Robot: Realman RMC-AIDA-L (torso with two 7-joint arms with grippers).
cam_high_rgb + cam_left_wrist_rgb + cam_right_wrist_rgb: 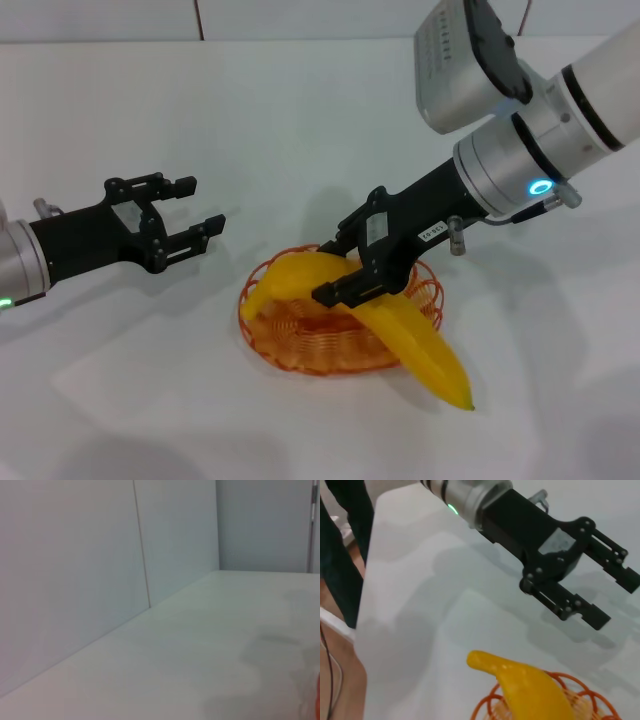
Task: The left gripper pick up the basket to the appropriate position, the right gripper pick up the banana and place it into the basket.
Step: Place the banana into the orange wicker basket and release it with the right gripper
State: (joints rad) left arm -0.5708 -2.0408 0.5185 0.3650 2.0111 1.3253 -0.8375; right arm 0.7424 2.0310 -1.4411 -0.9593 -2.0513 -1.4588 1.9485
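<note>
- The right gripper (343,270) reaches down over the basket (262,345), its black body slanting in from the robot's right.
- Its jaws stand either side of the banana (400,330), one finger on the far side near the basket's back rim, the other on the near side over the fruit's middle; from the head view they seem to be closed on the fruit, though actual contact is hard to make out.
- The banana lies across the basket: its one end is held up over the rim, to the left of the jaws, and its other end sticks out past the rim on the near right, tip over the white table (150,400).
- In the right wrist view the banana (530,690) shows close below the camera with the orange wire loops of the basket (580,700) beneath it.
- The left gripper (193,219) hangs above the table to the left of the basket, apart from it.
- Its jaws are spread wide and hold nothing; the right wrist view shows the same claw (605,597) with both fingers well parted, beyond the banana's end.
- The left wrist view gives only the table (210,650) and the pale wall (65,580) behind it.
</note>
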